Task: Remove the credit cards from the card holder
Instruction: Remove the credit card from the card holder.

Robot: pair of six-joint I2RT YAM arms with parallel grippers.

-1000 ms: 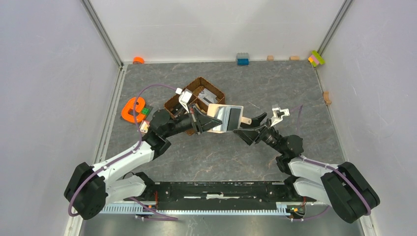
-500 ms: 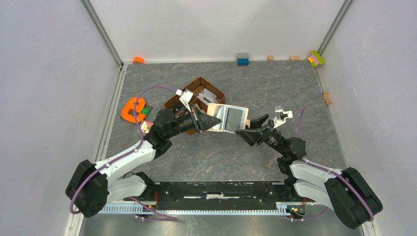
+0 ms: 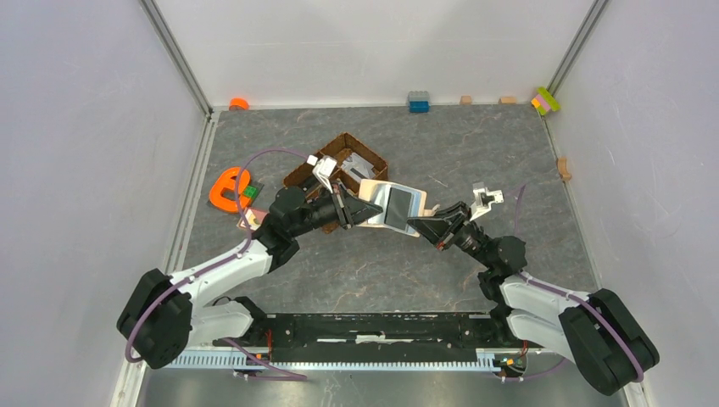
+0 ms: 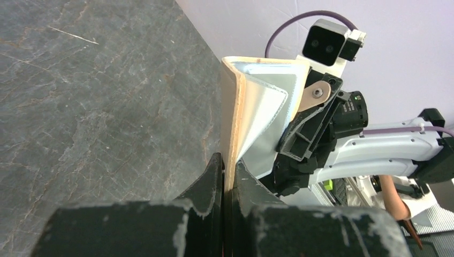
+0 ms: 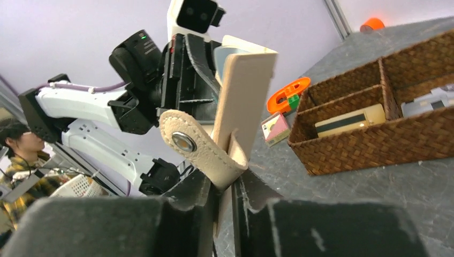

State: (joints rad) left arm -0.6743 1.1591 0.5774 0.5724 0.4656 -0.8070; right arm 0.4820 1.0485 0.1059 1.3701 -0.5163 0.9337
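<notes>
1. Grey marbled tabletop [image 3: 475,153] is bounded by pale walls [image 3: 85,127]; an orange toy [image 3: 227,188] lies near its left edge.
2. Close to the toy, a small pink box sits on the tabletop, outside the holder.
3. The left fingers [image 4: 217,174] are clamped on one beige cover edge of the holder.
4. A wicker basket [image 5: 348,152] is set behind them; a cream card [image 5: 350,120] with a dark stripe lies in one compartment.
5. The holder [image 3: 394,206] is held off the tabletop between both arms, opened, its shiny sleeves turned upward.
6. The right fingers [image 5: 203,190] are pinched on the holder's opposite edge, just beside its tab [image 5: 195,144].
</notes>
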